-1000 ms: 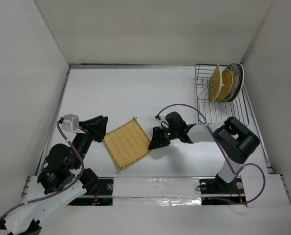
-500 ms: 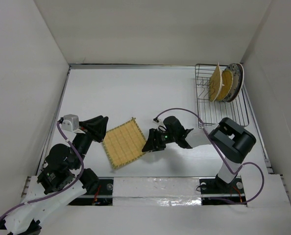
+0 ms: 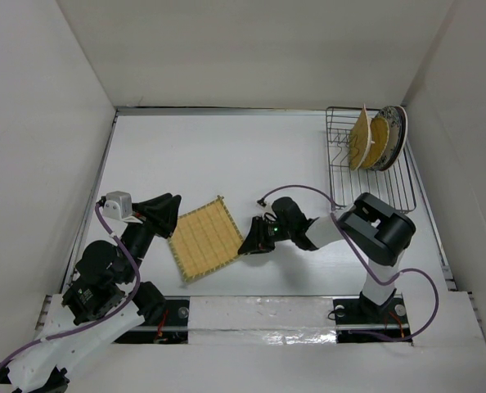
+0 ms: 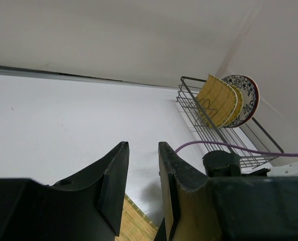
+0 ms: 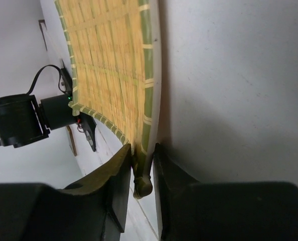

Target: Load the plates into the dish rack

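Observation:
The square woven mat (image 3: 204,239) lies on the table, with one edge lifted in the right wrist view (image 5: 109,65). My right gripper (image 3: 248,245) is shut on the mat's right corner (image 5: 142,156). My left gripper (image 3: 171,214) is open and empty, high above the mat's left edge; a strip of the mat shows under its fingers (image 4: 135,227). The black wire dish rack (image 3: 372,190) stands at the back right. It holds two yellow woven discs (image 3: 359,137) upright and a white-and-blue floral plate (image 3: 397,131) behind them. They also show in the left wrist view (image 4: 216,98). I cannot make out a teal plate.
White walls enclose the table on the left, back and right. A purple cable (image 3: 308,187) loops over my right arm near the rack's front. The near half of the rack (image 4: 249,150) holds nothing.
My right gripper has slid left with the mat's corner in it, so the mat now lies closer to my left gripper. The left arm has not moved.

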